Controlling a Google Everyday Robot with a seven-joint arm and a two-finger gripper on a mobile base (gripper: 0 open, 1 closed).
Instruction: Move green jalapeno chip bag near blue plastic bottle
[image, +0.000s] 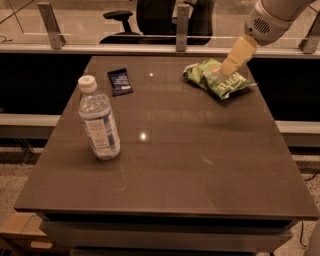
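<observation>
The green jalapeno chip bag (231, 85) lies crinkled at the far right of the dark table (200, 165). The blue plastic bottle (99, 120), clear with a white cap and a pale label, stands upright at the table's left side, far from the bag. My gripper (224, 71) comes down from the upper right on a white arm, and its tan tip is over the bag, still well above it.
A small dark-blue flat packet (120, 81) lies at the far left, behind the bottle. A railing with metal posts (182, 27) and glass runs behind the table. An office chair (150, 15) stands beyond it.
</observation>
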